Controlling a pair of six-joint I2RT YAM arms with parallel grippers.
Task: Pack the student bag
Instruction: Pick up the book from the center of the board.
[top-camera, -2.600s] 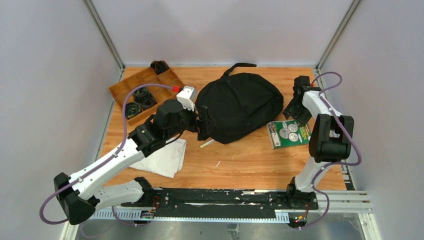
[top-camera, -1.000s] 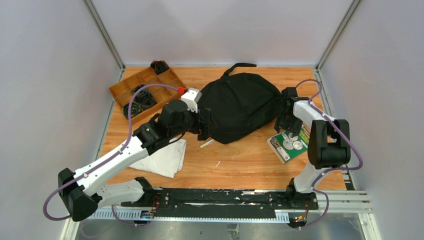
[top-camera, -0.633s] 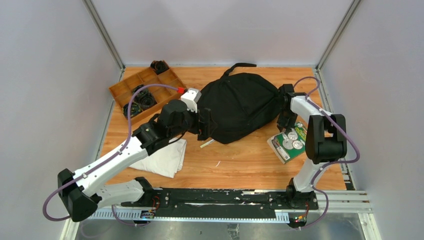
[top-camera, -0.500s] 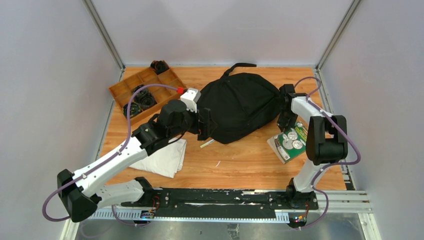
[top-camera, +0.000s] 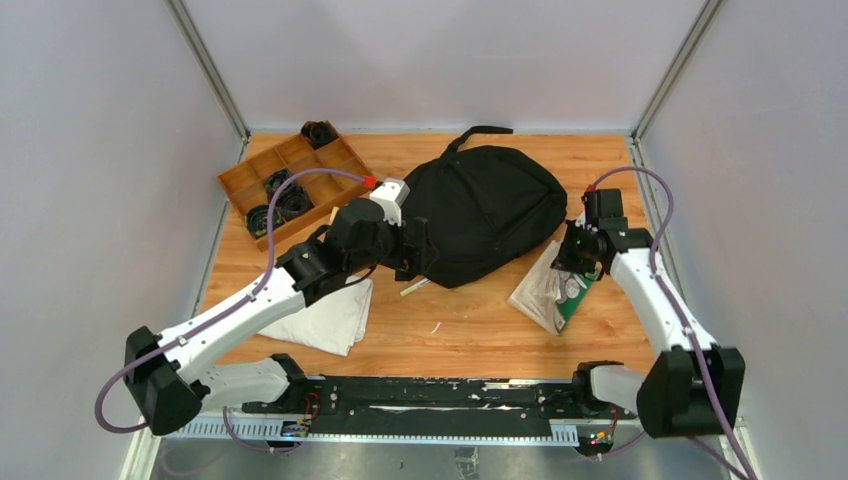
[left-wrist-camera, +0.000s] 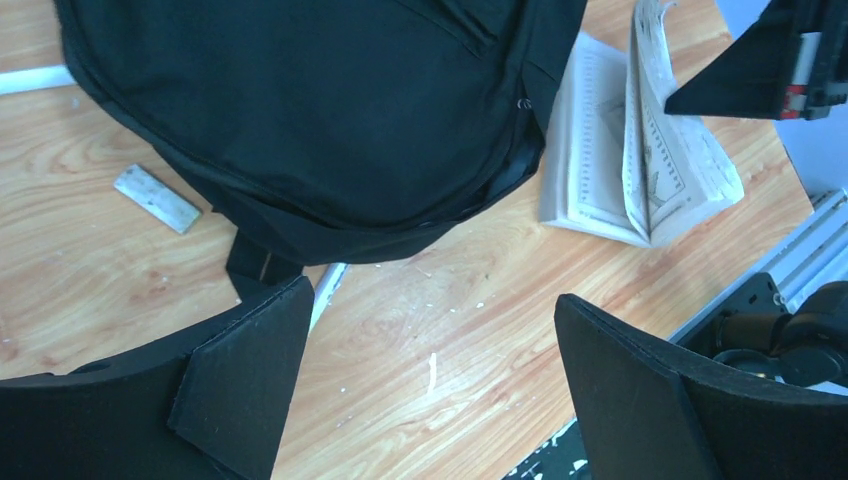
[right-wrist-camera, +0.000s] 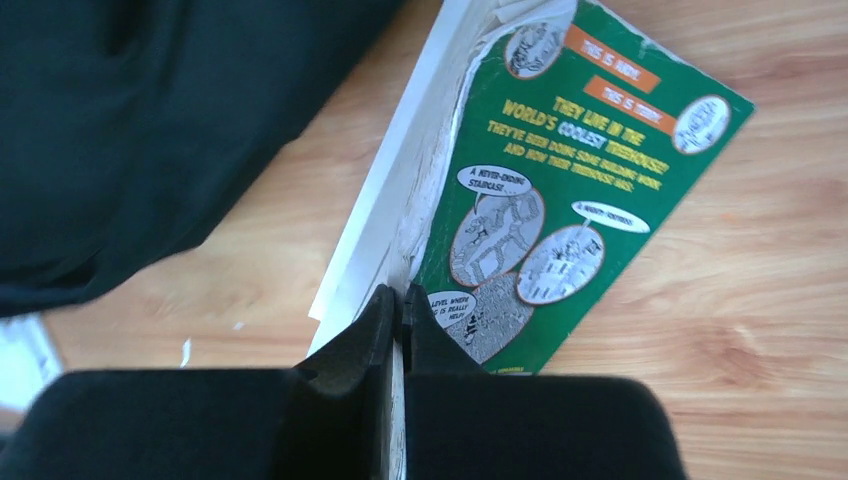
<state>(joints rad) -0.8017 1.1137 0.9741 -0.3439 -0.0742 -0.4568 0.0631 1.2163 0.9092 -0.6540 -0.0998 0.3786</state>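
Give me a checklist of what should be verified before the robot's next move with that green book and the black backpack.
1. Is the right gripper shut on the book? Ok: its jaws are pinched together on the book's edge.
2. Is the whole book gripped? Probably not ok: the pages fan open, so likely only part is held.
3. Is the student bag open to receive it? Cannot tell: no open mouth shows.
4. Is the left gripper free to help? Ok: its jaws are wide and empty beside the bag.
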